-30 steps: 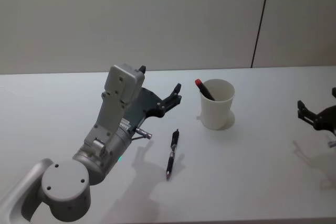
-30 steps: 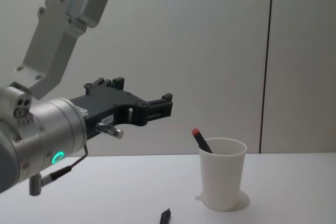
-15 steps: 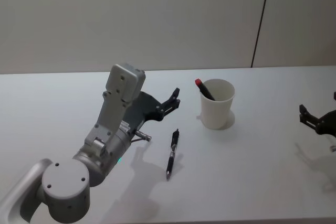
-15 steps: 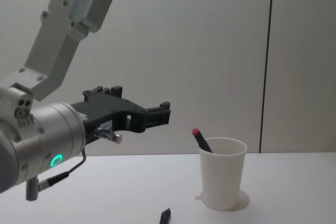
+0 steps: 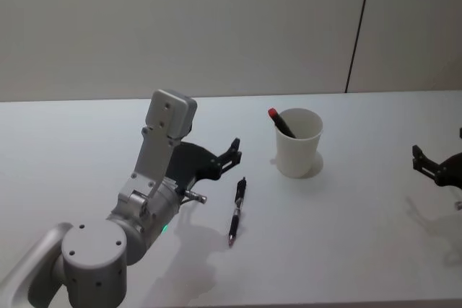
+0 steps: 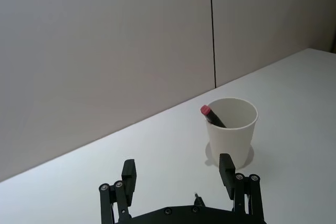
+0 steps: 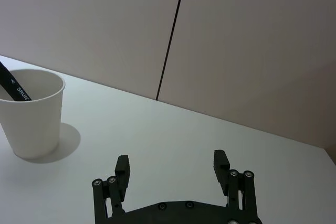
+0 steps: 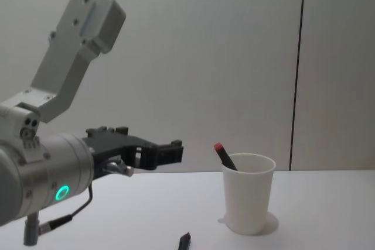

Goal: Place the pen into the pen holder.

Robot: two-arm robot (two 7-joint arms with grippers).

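A black pen [image 5: 236, 211] lies flat on the white table, in front and to the left of the pen holder; its end shows in the chest view [image 8: 185, 240]. The pen holder [image 5: 297, 143] [image 8: 249, 194] [image 6: 231, 131] [image 7: 31, 113] is a white paper cup standing upright, with a red-capped pen [image 5: 279, 122] leaning inside it. My left gripper [image 5: 232, 152] [image 8: 174, 151] [image 6: 177, 171] hovers open above the table, just left of the lying pen's far end, pointing toward the cup. At the table's right edge my right gripper [image 5: 433, 164] [image 7: 171, 163] stands open and holds nothing.
The table [image 5: 346, 250] is a plain white surface against a grey wall with a dark vertical seam [image 5: 359, 27]. My left arm's grey links [image 5: 162, 149] rise over the near left part of the table.
My left gripper has sunk lower and drawn back a little toward me, nearer the lying pen. The right gripper slid slightly outward to the right early on, then held still.
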